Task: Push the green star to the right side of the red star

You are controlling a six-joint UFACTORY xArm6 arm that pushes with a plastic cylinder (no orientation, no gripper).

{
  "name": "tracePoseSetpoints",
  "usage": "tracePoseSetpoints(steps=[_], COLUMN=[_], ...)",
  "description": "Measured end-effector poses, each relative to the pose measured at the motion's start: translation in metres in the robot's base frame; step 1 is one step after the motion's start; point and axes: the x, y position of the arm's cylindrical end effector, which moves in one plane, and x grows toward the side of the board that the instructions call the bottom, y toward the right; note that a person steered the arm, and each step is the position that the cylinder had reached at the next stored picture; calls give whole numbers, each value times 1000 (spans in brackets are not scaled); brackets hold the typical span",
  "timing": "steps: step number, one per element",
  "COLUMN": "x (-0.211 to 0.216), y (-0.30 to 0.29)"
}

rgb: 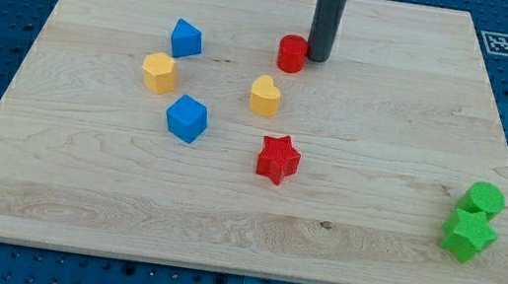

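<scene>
The green star lies near the board's right edge, toward the view's bottom, touching a green cylinder just above it. The red star lies near the board's middle, far to the left of the green star. My tip stands at the view's top centre, touching or nearly touching the right side of a red cylinder. The tip is well above the red star and far up-left of the green star.
A yellow heart lies between the red cylinder and the red star. At the left are a blue triangular block, a yellow hexagon and a blue cube. The wooden board sits on a blue pegboard.
</scene>
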Motion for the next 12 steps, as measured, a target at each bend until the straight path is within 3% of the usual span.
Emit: tracePoseSetpoints(steps=[1, 3, 5, 6, 7, 8, 9, 12], x=[0, 33, 140, 205, 267, 284, 289, 252], y=[4, 124, 238, 261, 247, 190, 179, 179])
